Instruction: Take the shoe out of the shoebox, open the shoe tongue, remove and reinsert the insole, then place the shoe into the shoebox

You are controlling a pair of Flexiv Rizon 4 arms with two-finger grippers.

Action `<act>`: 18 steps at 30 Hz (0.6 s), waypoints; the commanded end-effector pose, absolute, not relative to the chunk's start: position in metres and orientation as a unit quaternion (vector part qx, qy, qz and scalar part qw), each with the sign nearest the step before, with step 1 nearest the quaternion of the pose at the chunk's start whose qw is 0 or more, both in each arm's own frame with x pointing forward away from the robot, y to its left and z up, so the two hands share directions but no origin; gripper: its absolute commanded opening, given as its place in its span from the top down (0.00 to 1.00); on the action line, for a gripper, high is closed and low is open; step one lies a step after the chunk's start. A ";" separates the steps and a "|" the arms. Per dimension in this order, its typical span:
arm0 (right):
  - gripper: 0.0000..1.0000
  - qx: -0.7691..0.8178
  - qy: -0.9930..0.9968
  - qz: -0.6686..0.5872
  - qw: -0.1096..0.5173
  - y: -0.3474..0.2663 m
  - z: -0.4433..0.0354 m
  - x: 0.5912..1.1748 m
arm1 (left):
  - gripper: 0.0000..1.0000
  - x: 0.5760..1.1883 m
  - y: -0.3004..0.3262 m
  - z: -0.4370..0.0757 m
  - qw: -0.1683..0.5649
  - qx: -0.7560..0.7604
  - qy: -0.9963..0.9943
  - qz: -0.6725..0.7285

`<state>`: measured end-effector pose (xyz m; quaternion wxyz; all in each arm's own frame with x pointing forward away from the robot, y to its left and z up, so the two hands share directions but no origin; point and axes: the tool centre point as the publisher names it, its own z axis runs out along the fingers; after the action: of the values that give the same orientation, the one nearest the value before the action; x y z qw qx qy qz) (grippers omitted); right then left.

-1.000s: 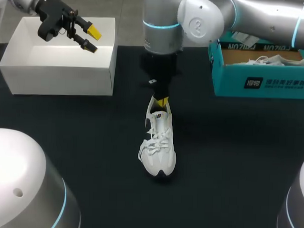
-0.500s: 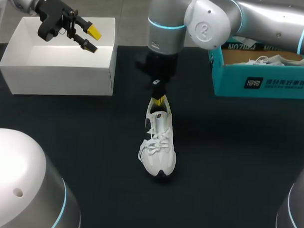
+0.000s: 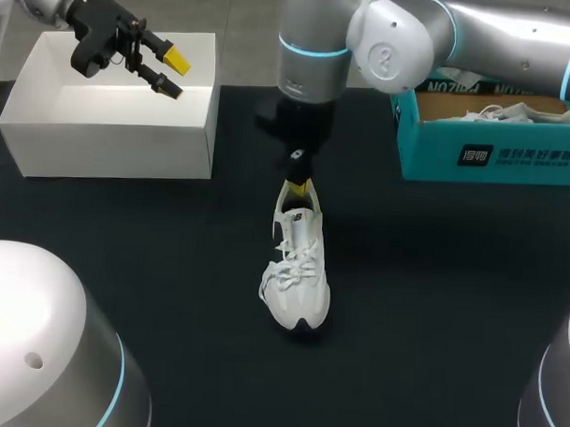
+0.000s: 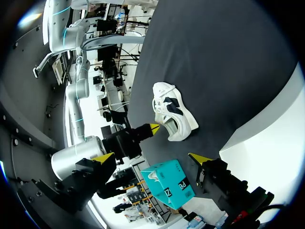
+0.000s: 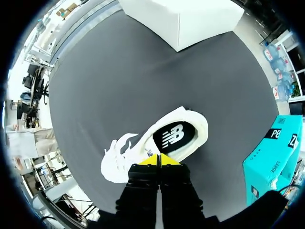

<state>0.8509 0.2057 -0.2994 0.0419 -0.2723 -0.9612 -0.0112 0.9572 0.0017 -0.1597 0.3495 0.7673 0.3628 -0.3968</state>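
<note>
White shoe (image 3: 297,270) stands upright on its sole near the middle of the black tabletop (image 3: 432,303), toe towards the robot and heel away, with its laces lying loose over the front. It is out of the teal shoebox (image 3: 484,157), which sits well apart at the far right of the tabletop with a second shoe (image 3: 513,114) of pale colour inside it. The right arm comes in from the right and reaches past the middle, so the right gripper (image 3: 298,189) hangs down over the heel end of the shoe. In the right wrist view its two yellow tips are pressed together in the air a little above the shoe's opening, and the dark insole (image 5: 174,138) shows inside, lying flat in place. The left gripper (image 3: 174,74) is held over the white box (image 3: 110,137) at the far left of the tabletop, well away from the shoe, its fingers spread apart with nothing between them
</note>
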 end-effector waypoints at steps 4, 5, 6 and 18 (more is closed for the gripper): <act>1.00 -0.187 -0.982 -0.032 -0.012 0.204 -0.294 0.870 | 0.00 0.957 0.002 -0.159 0.348 0.768 0.363 -0.396; 1.00 -0.175 -0.984 -0.035 -0.014 0.202 -0.294 0.873 | 0.00 0.957 0.002 -0.159 0.348 0.768 0.363 -0.396; 0.95 -0.167 -0.985 -0.027 -0.017 0.203 -0.294 0.876 | 0.00 0.957 0.002 -0.159 0.348 0.768 0.363 -0.396; 0.43 -0.141 -0.990 -0.011 -0.023 0.200 -0.308 0.901 | 0.00 0.957 0.002 -0.159 0.348 0.768 0.363 -0.396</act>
<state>0.8961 0.1972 -0.3021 -0.0240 -0.1415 -0.9896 -0.0110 0.9572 0.0018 -0.1598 0.3495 0.7673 0.3628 -0.3968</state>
